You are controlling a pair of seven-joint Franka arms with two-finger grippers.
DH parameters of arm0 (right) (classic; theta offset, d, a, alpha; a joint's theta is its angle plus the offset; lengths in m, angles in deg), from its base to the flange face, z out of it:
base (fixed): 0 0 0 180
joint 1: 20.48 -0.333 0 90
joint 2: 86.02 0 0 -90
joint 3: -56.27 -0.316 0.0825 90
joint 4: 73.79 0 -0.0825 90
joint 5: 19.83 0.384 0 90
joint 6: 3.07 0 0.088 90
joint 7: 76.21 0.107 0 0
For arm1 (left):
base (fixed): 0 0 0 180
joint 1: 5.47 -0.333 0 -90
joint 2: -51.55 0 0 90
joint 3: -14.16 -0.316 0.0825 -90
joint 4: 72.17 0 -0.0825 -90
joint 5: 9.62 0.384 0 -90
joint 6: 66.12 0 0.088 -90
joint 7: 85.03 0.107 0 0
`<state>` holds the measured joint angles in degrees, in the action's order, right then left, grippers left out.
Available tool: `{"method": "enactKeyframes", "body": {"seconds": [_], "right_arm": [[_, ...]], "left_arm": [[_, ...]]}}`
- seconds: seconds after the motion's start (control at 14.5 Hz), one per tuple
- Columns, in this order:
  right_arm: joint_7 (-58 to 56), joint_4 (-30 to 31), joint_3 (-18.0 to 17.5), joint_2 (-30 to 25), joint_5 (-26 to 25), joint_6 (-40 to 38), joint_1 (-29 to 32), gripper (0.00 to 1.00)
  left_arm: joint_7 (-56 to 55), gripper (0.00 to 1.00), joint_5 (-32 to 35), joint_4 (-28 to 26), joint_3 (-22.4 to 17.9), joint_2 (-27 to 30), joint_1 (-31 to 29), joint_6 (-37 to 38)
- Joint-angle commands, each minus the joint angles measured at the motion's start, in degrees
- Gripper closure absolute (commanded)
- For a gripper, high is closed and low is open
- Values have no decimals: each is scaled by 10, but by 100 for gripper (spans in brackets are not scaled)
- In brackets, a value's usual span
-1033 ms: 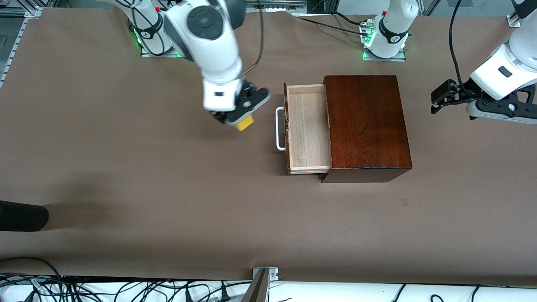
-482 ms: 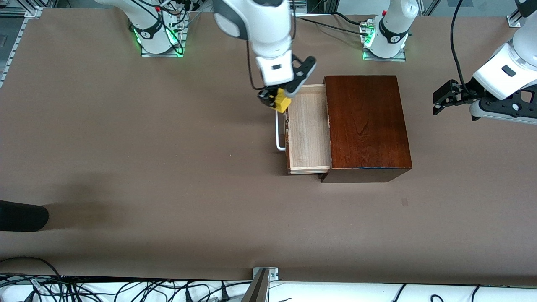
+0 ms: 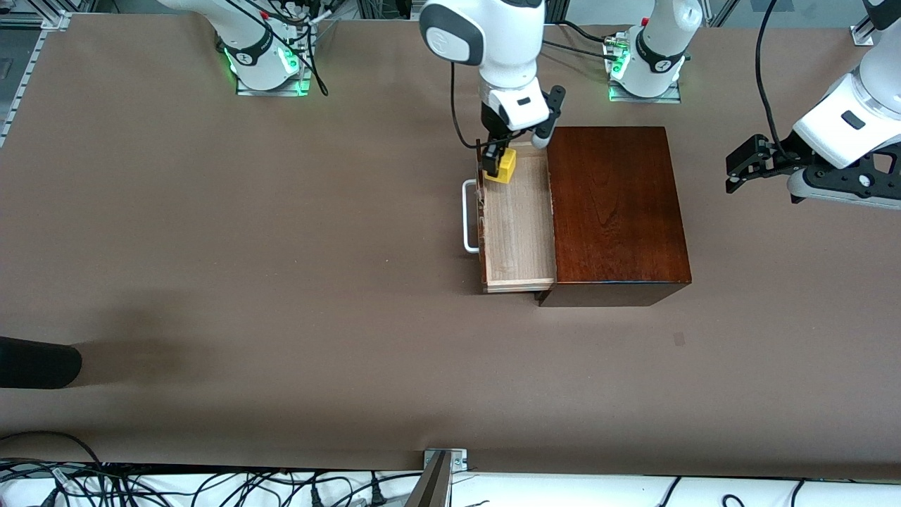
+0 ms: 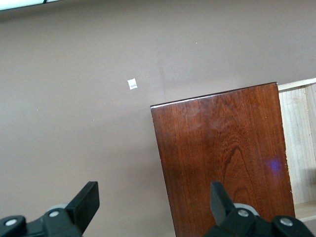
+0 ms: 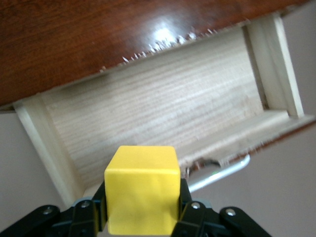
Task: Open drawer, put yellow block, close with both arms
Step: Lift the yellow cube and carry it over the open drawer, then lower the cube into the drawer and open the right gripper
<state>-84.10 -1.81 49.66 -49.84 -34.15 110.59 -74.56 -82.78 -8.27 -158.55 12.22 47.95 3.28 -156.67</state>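
Observation:
The drawer [image 3: 517, 225] stands pulled open from the dark mahogany box [image 3: 612, 211], its pale tray empty and its white handle [image 3: 467, 217] toward the right arm's end. My right gripper [image 3: 500, 167] is shut on the yellow block [image 3: 505, 167] and holds it over the drawer's corner farthest from the front camera. In the right wrist view the yellow block [image 5: 142, 192] sits between the fingers above the drawer tray [image 5: 163, 118]. My left gripper [image 3: 735, 169] is open and empty, waiting in the air at the left arm's end; its wrist view shows the box top [image 4: 222, 158].
A black rounded object [image 3: 35, 362] lies at the table edge at the right arm's end, near the front camera. A small pale scrap [image 4: 132, 84] lies on the brown table [image 3: 281, 282] near the box.
My right gripper has carried the yellow block from beside the drawer's handle to over the open drawer tray. The left arm has barely moved.

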Motion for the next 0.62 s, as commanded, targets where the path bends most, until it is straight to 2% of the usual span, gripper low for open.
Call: {"method": "enactKeyframes", "body": {"seconds": [0.0, 0.55], "right_arm": [[-62, -103, 5, 82, -16, -9, -6, 100], [-111, -107, 5, 116, -37, -4, -6, 100]], "left_arm": [[-3, 0, -14, 21, 1, -10, -3, 11], [-5, 0, -14, 21, 1, -12, 0, 10]]}}
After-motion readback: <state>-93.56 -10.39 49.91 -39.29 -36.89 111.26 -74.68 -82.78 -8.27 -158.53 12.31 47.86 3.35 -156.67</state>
